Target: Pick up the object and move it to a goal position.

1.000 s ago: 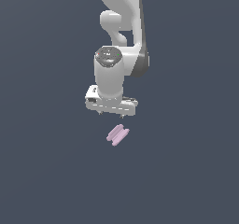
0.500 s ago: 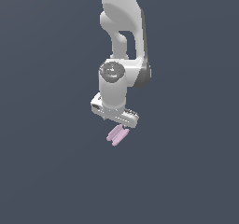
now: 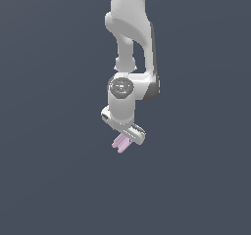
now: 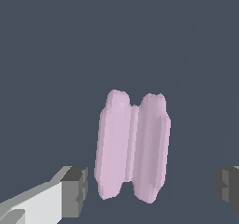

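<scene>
Flat grey worktop all round; since 1 second ago the arm has dropped, its spread jaws (image 3: 128,142) now flanking the pink object (image 4: 132,146) at 6 o'clock, ready to close.

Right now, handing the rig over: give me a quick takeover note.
Pincer: open, fingers either side of the pink ridged block, not touching it.
Block: on the ground, directly under the pincer, part hidden by it in the exterior view.
Done: pincer lined up over the block.
Left: close, lift, carry to the goal. No goal marker shows in either view.
</scene>
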Robot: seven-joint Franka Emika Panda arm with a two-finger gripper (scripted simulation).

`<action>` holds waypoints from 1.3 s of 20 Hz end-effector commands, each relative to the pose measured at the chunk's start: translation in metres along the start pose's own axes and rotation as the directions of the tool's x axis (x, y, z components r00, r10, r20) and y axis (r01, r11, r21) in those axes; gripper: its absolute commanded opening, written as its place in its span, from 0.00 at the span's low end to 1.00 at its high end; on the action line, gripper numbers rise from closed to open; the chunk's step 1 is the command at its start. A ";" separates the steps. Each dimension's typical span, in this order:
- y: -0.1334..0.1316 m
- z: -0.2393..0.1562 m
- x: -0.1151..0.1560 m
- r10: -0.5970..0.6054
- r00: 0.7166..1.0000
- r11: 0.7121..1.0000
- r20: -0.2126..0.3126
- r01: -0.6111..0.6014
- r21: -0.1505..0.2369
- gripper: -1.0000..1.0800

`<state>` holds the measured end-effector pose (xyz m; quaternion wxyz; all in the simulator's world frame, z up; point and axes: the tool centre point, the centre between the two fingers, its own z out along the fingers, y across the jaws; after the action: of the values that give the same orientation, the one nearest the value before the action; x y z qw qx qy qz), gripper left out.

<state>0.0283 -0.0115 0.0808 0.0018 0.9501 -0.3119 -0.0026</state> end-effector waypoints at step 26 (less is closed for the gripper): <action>-0.006 0.064 0.001 0.097 0.995 0.995 -0.003 -0.097 0.005 0.96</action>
<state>0.0311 -0.0072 0.0205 0.0003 0.9339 -0.3575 -0.0008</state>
